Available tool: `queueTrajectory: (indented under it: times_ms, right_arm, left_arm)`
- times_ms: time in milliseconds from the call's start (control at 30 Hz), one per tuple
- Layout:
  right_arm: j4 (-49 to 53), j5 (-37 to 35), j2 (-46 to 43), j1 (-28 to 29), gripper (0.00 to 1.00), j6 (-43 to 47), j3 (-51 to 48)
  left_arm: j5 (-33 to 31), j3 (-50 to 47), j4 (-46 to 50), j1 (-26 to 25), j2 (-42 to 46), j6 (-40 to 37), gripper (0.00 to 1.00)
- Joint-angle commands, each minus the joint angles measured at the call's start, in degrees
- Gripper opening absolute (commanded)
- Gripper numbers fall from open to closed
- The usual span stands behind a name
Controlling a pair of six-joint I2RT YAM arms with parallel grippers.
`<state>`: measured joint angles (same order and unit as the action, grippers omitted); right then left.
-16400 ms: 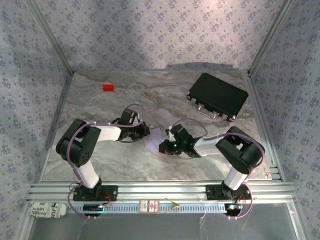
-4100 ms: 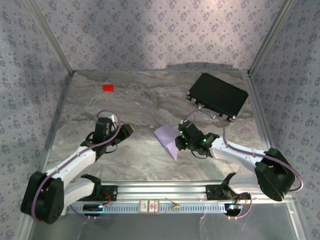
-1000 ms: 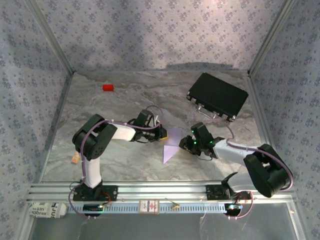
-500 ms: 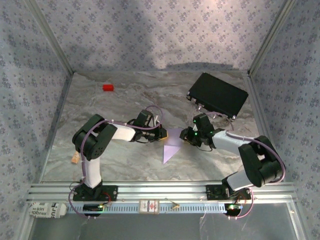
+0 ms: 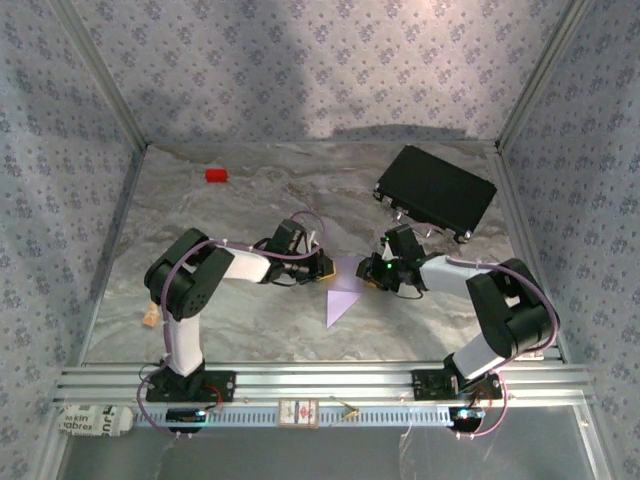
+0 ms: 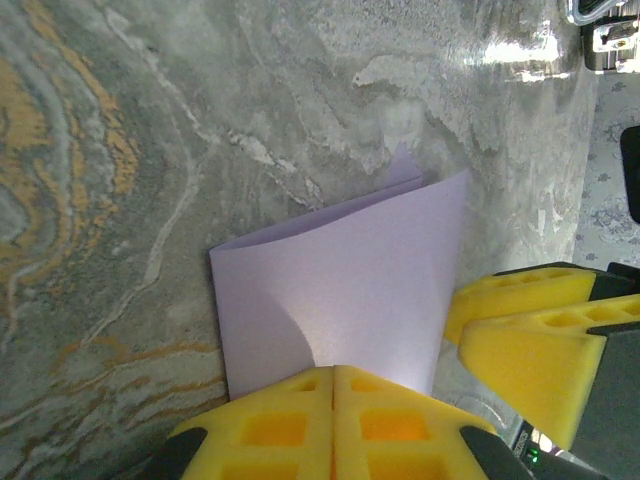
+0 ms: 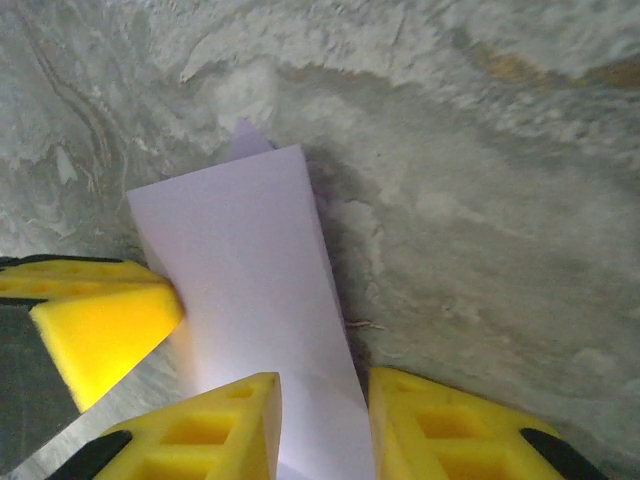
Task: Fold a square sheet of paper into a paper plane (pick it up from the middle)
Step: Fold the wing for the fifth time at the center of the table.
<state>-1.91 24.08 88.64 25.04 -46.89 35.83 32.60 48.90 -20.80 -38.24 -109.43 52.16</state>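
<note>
Lilac paper sheet, folded, lies between your claws. Your left claw is pressed shut on the edge directly ahead of it. Your right claw straddles the opposite edge, jaws narrowly apart, the sheet's length running straight ahead.

paper lilac | tool pads yellow | table grey marble | case black

Partly legible print on white packet at 7 o'clock, below rail: roughly "skin" over "abrex", first letters cut off. Small tag at 6 o'clock: red mark, too small to read.
</note>
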Motion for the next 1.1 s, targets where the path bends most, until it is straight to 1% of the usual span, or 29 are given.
queueTrajectory:
  times_ms: [0, 267, 533, 733, 933, 1067]
  right_arm:
    - [-1.9, 3.0, 0.5, 0.0, 0.3, 1.2, -0.1]
    - [-3.2, 3.4, -1.4, -0.2, 0.29, 1.5, -1.7]
    - [-6.5, 6.8, -1.2, -2.1, 0.34, 4.9, -1.6]
    - [-8.3, 9.9, 0.7, -3.7, 0.36, 7.1, -0.1]
    - [-12.0, 13.5, 2.8, -4.6, 0.35, 5.6, -0.4]
    - [-12.7, 13.7, 3.0, -4.6, 0.35, 5.0, -1.2]
  left_arm:
    - [-1.4, -1.9, 3.5, 1.1, -0.3, -0.4, 0.07]
    - [-1.4, -1.8, 3.5, 1.2, -0.1, -0.4, 0.07]
    - [-1.3, -1.9, 3.5, 1.2, -0.1, -0.3, 0.07]
    - [-1.3, -1.9, 3.5, 1.2, 0.0, -0.2, 0.07]
    - [-1.4, -1.9, 3.6, 1.2, 0.3, -0.3, 0.07]
    - [-1.4, -2.0, 3.7, 1.2, 0.4, -0.2, 0.07]
